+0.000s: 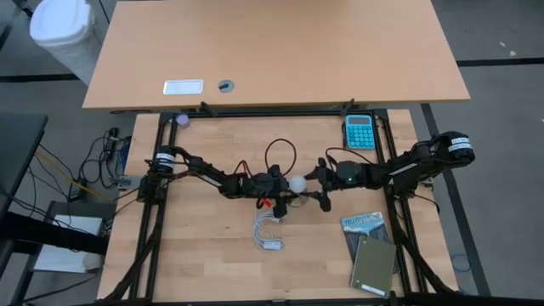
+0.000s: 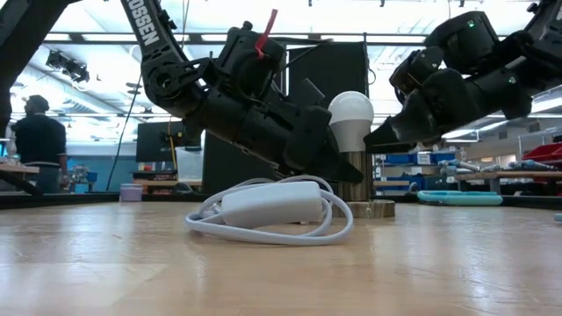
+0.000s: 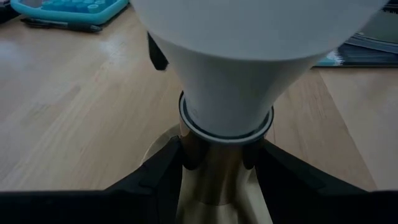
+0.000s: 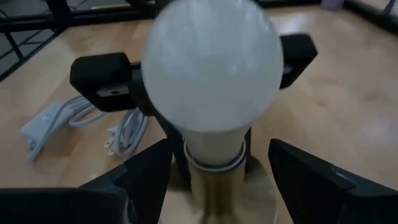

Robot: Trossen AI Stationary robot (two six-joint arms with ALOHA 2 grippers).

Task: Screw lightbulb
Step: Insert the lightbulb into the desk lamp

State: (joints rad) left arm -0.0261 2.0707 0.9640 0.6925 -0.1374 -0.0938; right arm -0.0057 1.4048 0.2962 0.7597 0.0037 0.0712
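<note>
The white lightbulb (image 2: pixel 350 116) stands upright in a brass socket (image 2: pixel 355 181) on a round base (image 2: pixel 376 209) at mid-table. My left gripper (image 3: pixel 217 171) reaches in from the table's left and is shut on the socket just under the bulb. From the right, my right gripper (image 4: pixel 217 180) stands open, one finger on each side of the bulb's neck and socket (image 4: pixel 214 186), with gaps showing. In the high view the bulb (image 1: pixel 297 183) sits between the two grippers. My left gripper pinches the brass socket's tube (image 3: pixel 214 174) between its two fingers (image 3: pixel 165 168), right below the bulb's white collar. The fingers come from the table's left, slanting slightly down, and lie across the upright tube. The socket stands on its base on the table, bulb upright on top.
A white cord with an inline switch (image 2: pixel 268 204) lies coiled in front of the socket. A teal calculator (image 1: pixel 359 132) sits far right, and a booklet and an olive notebook (image 1: pixel 372 263) near right. A second table (image 1: pixel 272 51) stands beyond. A person (image 2: pixel 37 132) is in the background.
</note>
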